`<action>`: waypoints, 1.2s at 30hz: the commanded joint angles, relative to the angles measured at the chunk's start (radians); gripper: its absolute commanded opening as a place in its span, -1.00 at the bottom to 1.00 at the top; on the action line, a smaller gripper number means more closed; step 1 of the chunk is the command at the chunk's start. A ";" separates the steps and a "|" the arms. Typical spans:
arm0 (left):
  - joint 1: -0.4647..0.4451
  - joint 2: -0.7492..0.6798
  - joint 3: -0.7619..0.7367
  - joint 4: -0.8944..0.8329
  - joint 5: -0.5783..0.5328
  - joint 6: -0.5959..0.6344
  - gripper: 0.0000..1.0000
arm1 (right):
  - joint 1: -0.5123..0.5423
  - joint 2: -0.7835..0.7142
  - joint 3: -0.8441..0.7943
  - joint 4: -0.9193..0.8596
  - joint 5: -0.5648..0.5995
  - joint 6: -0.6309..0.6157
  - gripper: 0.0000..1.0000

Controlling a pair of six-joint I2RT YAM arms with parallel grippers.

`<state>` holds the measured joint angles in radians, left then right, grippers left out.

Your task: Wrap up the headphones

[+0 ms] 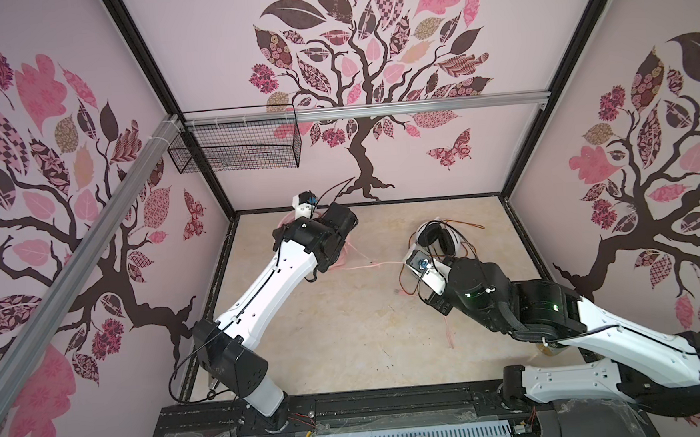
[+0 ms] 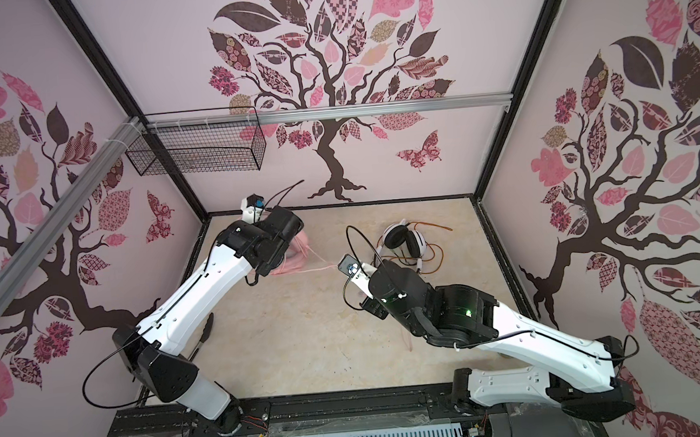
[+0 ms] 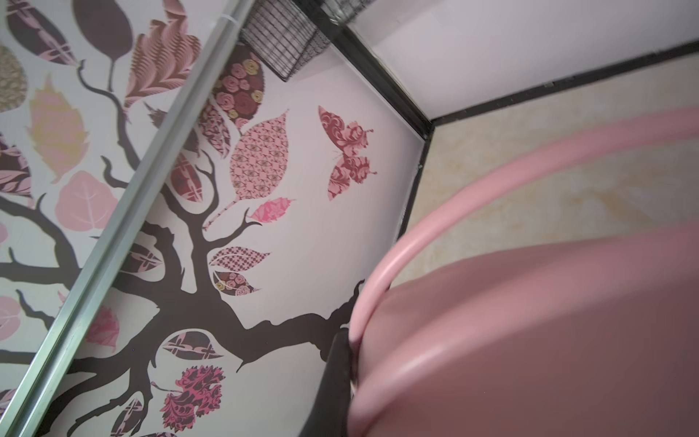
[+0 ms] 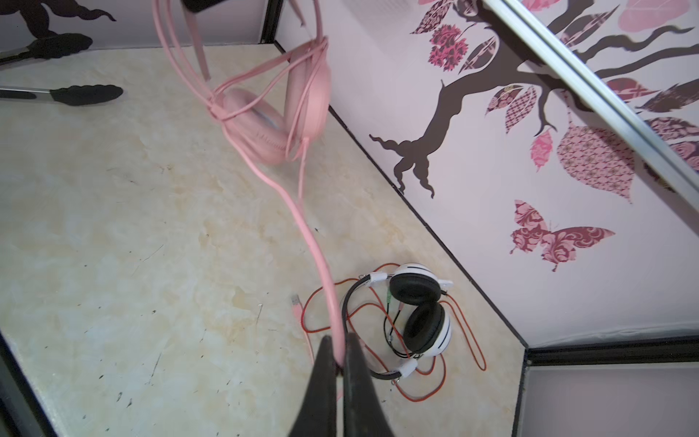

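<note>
"Buddy, what are you squeezing?"

"My left pincer [image 3: 342,363] is clamped tight on the pink headphones [image 4: 306,98], up at ten o'clock. My right pincer [image 4: 340,340] pinches their pink cord [image 4: 302,223]. White headphones [image 4: 416,289] lie on the table [image 1: 347,332] at two o'clock."

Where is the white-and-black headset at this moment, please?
In both top views the white-and-black headset lies on the table, right of centre near the back wall, amid its orange-red cable.
</note>
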<state>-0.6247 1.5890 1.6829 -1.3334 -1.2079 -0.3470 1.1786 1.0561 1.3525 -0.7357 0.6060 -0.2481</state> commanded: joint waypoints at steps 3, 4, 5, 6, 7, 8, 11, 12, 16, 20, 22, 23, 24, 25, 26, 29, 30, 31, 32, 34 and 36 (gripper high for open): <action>-0.105 -0.166 -0.126 0.178 0.139 0.121 -1.00 | -0.096 0.003 0.078 0.076 -0.079 -0.037 -1.00; -0.127 -0.179 -0.140 0.176 0.156 0.124 -1.00 | -0.125 0.008 0.081 0.087 -0.126 -0.031 -1.00; -0.151 -0.190 -0.153 0.170 0.172 0.126 -1.00 | -0.149 0.013 0.081 0.102 -0.169 -0.030 -1.00; -0.167 -0.200 -0.163 0.164 0.186 0.125 -1.00 | -0.162 0.020 0.083 0.115 -0.199 -0.032 -1.00; -0.187 -0.213 -0.171 0.162 0.209 0.125 -1.00 | -0.170 0.031 0.086 0.128 -0.230 -0.033 -1.00; -0.208 -0.230 -0.183 0.163 0.230 0.122 -1.00 | -0.178 0.046 0.093 0.136 -0.258 -0.031 -1.00; -0.256 -0.272 -0.202 0.154 0.290 0.095 -1.00 | -0.239 0.085 0.115 0.160 -0.405 0.014 -1.00; -0.265 -0.285 -0.208 0.154 0.307 0.088 -1.00 | -0.268 0.092 0.117 0.174 -0.467 0.040 -1.00; -0.279 -0.355 -0.233 0.162 0.406 0.063 -1.00 | -0.387 0.126 0.112 0.228 -0.691 0.116 -1.00; -0.279 -0.426 -0.272 0.198 0.476 0.060 -1.00 | -0.465 0.171 0.104 0.267 -0.833 0.169 -1.00; -0.279 -0.454 -0.288 0.211 0.520 0.063 -1.00 | -0.521 0.181 0.076 0.315 -0.934 0.228 -1.00; -0.279 -0.464 -0.295 0.217 0.536 0.065 -1.00 | -0.549 0.184 0.059 0.340 -0.982 0.253 -1.00; -0.280 -0.473 -0.300 0.221 0.564 0.068 -1.00 | -0.582 0.190 0.039 0.370 -1.042 0.280 -1.00; -0.279 -0.482 -0.305 0.229 0.591 0.071 -1.00 | -0.609 0.195 0.019 0.401 -1.095 0.309 -1.00; -0.279 -0.490 -0.310 0.235 0.621 0.073 -1.00 | -0.630 0.202 0.002 0.422 -1.135 0.326 -1.00; -0.279 -0.510 -0.302 0.250 0.706 0.076 -1.00 | -0.671 0.227 -0.048 0.479 -1.231 0.372 -1.00; -0.279 -0.514 -0.293 0.248 0.719 0.071 -1.00 | -0.677 0.235 -0.063 0.495 -1.249 0.383 -1.00; -0.279 -0.516 -0.281 0.248 0.729 0.067 -1.00 | -0.683 0.245 -0.085 0.514 -1.272 0.395 -1.00; -0.277 -0.518 -0.263 0.245 0.741 0.063 -1.00 | -0.686 0.257 -0.103 0.531 -1.297 0.405 -1.00; -0.276 -0.515 -0.224 0.237 0.762 0.052 -1.00 | -0.687 0.279 -0.138 0.574 -1.345 0.435 -1.00; -0.265 -0.504 -0.174 0.224 0.786 0.038 -1.00 | -0.687 0.291 -0.195 0.648 -1.395 0.492 -1.00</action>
<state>-0.8989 1.0981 1.4052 -1.1728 -0.4984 -0.2550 0.4957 1.3151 1.1942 -0.2108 -0.6624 0.1520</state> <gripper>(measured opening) 0.064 0.054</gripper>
